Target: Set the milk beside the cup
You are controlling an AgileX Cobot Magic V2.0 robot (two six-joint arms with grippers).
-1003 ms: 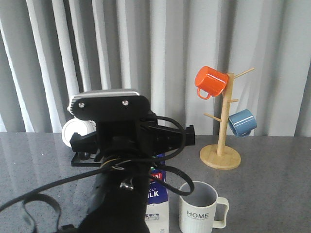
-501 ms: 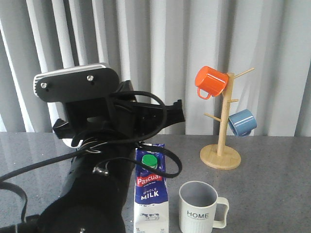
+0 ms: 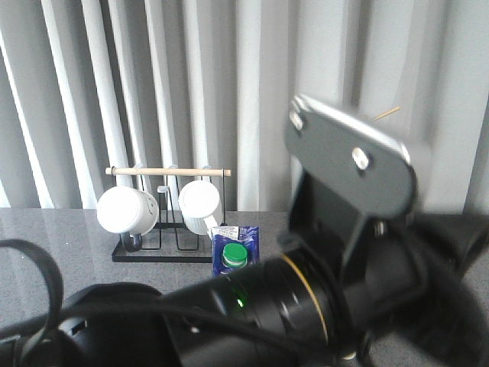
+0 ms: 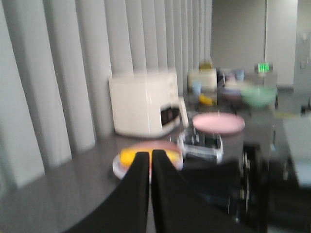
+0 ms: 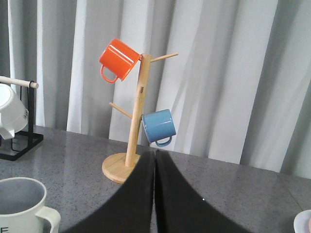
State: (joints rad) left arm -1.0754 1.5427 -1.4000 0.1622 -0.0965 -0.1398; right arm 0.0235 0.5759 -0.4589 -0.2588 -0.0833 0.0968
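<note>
Left fingers (image 4: 149,170) pressed together, holding nothing; view past them is blurred. Right fingers (image 5: 155,170) also closed and empty, above the grey counter (image 5: 233,184). The cup (image 5: 22,206) sits on the counter near them, wooden mug tree (image 5: 133,116) behind. In the front view an arm fills most of the frame; only the milk (image 3: 234,251) top with green cap shows, standing well in front of the black mug rack (image 3: 164,206).

Pale pleated curtains (image 3: 191,84) behind a speckled grey tabletop (image 5: 233,184).
</note>
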